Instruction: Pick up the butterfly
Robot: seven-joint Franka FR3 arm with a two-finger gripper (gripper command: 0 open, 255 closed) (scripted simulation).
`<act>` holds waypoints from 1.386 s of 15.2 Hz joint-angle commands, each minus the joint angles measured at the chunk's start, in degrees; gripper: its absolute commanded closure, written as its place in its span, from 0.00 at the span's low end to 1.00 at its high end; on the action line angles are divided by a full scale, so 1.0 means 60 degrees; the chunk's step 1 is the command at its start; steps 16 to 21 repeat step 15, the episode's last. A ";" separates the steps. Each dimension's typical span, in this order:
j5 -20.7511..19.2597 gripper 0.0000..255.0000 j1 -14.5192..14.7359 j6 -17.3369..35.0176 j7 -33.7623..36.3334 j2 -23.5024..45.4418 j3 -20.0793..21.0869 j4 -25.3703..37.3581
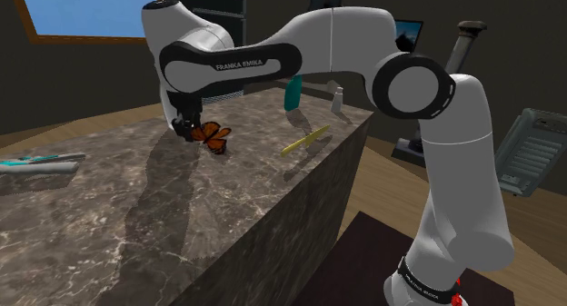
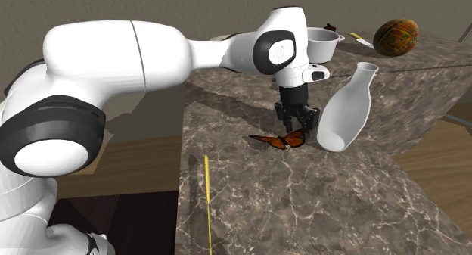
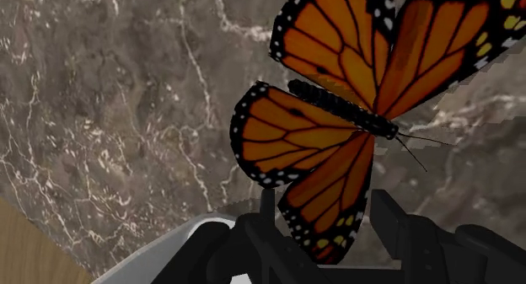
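Note:
An orange and black butterfly (image 1: 214,137) (image 2: 281,140) (image 3: 337,114) is at the dark marble countertop (image 1: 136,222), a little back from the middle. My black gripper (image 1: 187,128) (image 2: 295,131) (image 3: 324,232) comes down on it from above. In the wrist view its two fingers clasp the tip of one forewing between them. The remaining wings spread out past the fingertips over the marble. Whether the butterfly still touches the counter cannot be told.
A white vase (image 2: 344,110) leans close beside the gripper. A thin yellow stick (image 1: 304,141) (image 2: 206,200) lies near the counter's edge. A teal bottle (image 1: 293,93) and a small white bottle (image 1: 337,97) stand at the far end. A bowl (image 2: 321,43) and a patterned ball (image 2: 395,35) sit on the neighbouring counter.

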 commanded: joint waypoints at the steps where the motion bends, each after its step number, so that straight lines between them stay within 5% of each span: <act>1: 0.0016 1.00 0.0018 -0.0206 -0.0068 0.0003 0.0004 0.0220; 13: 0.0025 1.00 0.0259 -0.1903 -0.0592 0.0444 -0.0007 0.2437; 21: 0.0025 1.00 0.0264 -0.1927 -0.0599 0.0452 -0.0008 0.2470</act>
